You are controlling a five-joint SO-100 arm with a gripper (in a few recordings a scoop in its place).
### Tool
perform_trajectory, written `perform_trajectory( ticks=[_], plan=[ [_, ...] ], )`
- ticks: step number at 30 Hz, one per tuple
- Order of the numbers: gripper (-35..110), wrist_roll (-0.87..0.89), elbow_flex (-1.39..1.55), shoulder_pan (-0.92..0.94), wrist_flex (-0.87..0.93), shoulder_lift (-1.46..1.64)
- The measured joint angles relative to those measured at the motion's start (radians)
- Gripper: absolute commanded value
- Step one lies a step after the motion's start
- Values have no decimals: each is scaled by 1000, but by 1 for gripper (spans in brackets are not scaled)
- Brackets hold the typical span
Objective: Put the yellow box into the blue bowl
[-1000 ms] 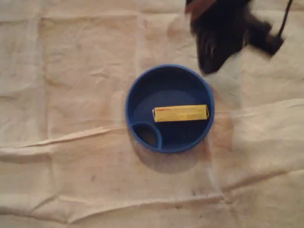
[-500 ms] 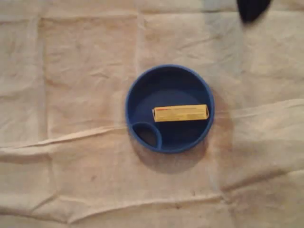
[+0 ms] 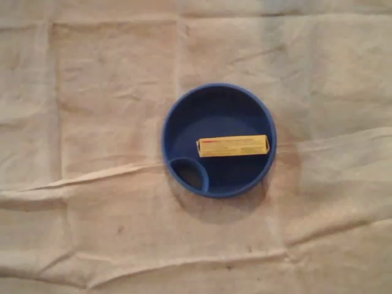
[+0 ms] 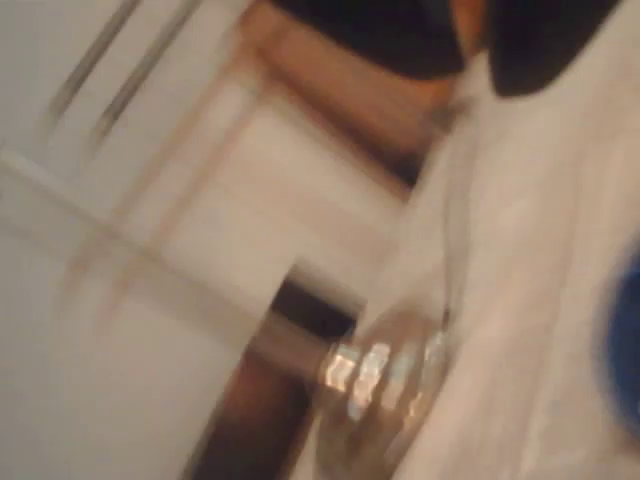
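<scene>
Box (image 3: pixel 233 146), yellow, long and flat, lies inside the blue bowl (image 3: pixel 214 92) in the overhead view. It sits in the large compartment with its long side running left to right and its right end close against the bowl's wall. Small round pocket (image 3: pixel 190 173) at the bowl's lower left, just beside the box's left end, holds nothing. Bowl stands mid-frame on the desk, which is covered by a creased cream cloth (image 3: pixel 92 92).

Wrist view is heavily smeared. Claw (image 4: pixel 475 35) shows as dark parts with an orange patch at the top edge; cannot tell whether it is wide or narrow. Blue blur (image 4: pixel 625 340) at the right edge, well apart from those parts. Box's place against the claw cannot be fixed from this. Shiny glassy thing (image 4: pixel 385 375) low centre, unidentifiable.
</scene>
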Motion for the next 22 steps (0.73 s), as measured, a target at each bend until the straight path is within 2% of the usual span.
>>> perform_trajectory(
  ticks=[7, 15, 22],
  plan=[
    [0, 173, 166, 2, 0, 169],
    [0, 192, 325, 3, 0, 333],
    [0, 192, 400, 178, 0, 414]
  ],
)
